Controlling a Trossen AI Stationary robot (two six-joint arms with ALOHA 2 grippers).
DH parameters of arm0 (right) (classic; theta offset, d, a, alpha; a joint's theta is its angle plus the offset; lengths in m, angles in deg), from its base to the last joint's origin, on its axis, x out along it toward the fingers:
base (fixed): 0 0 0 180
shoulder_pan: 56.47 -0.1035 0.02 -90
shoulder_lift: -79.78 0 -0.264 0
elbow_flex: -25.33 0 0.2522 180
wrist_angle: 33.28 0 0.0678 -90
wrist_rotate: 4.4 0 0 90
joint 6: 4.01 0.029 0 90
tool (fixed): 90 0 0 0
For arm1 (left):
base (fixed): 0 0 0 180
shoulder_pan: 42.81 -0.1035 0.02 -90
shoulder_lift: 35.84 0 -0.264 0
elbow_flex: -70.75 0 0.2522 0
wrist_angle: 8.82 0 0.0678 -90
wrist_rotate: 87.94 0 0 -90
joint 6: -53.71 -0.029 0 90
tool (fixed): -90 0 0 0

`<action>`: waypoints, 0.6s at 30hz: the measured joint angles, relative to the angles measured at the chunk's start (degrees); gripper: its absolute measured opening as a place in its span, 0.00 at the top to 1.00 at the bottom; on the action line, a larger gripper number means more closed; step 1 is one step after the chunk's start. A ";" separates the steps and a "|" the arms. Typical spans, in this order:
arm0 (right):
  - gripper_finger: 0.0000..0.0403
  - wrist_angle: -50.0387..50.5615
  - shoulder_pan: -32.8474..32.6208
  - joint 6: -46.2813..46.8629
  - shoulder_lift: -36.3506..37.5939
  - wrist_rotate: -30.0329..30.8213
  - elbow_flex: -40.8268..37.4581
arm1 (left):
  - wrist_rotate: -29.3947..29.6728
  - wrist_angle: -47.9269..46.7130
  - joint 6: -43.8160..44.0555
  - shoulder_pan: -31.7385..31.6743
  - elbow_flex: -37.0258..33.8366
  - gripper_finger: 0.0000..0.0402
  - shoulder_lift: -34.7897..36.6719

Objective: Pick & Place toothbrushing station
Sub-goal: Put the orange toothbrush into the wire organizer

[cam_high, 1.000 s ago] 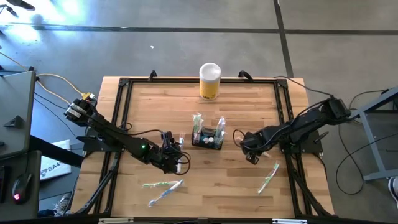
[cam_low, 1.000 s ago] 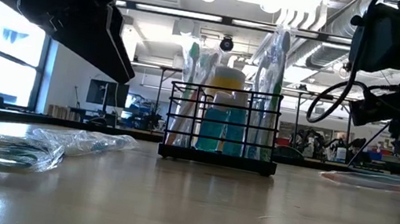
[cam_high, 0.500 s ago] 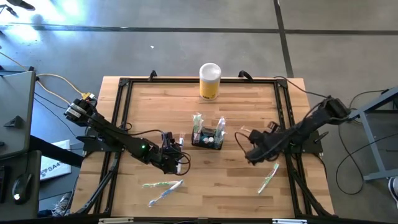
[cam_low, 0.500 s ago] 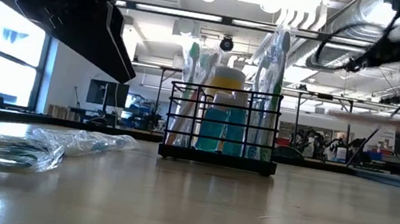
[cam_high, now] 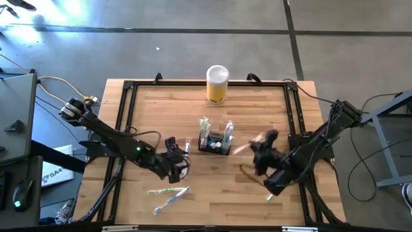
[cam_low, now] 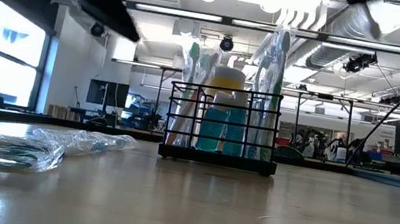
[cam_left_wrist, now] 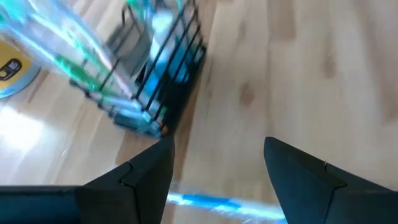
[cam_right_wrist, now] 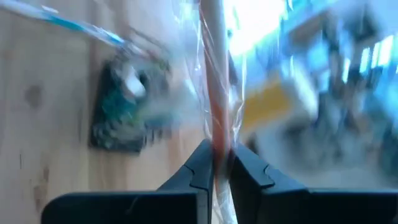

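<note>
Caddy (cam_high: 214, 143) of black wire mesh stands upright near the middle of the wooden counter (cam_high: 257, 103), holding wrapped toothbrushes that rise above its rim and small blue bottles that do not. In the low view the caddy (cam_low: 221, 127) sits flat on the boards with the brushes standing in it. A yellow cylinder (cam_high: 217, 84) with a white lid stands well behind it, near the far edge.

Right pincer (cam_high: 257, 143) hangs just to the right of the caddy, apart from it, and looks blurred in the high view. Its own wrist view shows the fingers (cam_right_wrist: 202, 171) clenched on a thin wrapped toothbrush (cam_right_wrist: 214, 93), whose pale shaft in crinkled clear plastic runs straight out between them. The caddy (cam_right_wrist: 124, 112) shows beyond as a dark, smeared shape on the wood.

Left pincer (cam_high: 179, 162) waits to the left of the caddy and a little nearer the front edge, its fingers (cam_left_wrist: 149, 171) spread apart with nothing between them. Its wrist view looks over bare wood to the caddy (cam_left_wrist: 155, 74), with the yellow cylinder (cam_left_wrist: 12, 68) at the edge of the picture.

Two more wrapped brushes (cam_high: 168, 195) lie on the counter near the front, by the left arm. In the low view one wrapped brush (cam_low: 36, 143) lies flat in its plastic on the left.
</note>
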 joint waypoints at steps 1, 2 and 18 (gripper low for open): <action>0.95 -4.75 -0.57 -8.58 0.00 0.98 -0.01 | -0.12 0.60 1.30 0.05 0.00 0.40 1.25; 0.95 -10.13 -1.02 -17.32 -0.28 1.71 -0.02 | -0.18 0.95 2.86 0.05 0.00 0.40 2.63; 0.94 -73.88 6.75 -97.56 -18.01 9.72 1.25 | -15.94 14.91 8.43 -0.14 0.00 0.40 13.13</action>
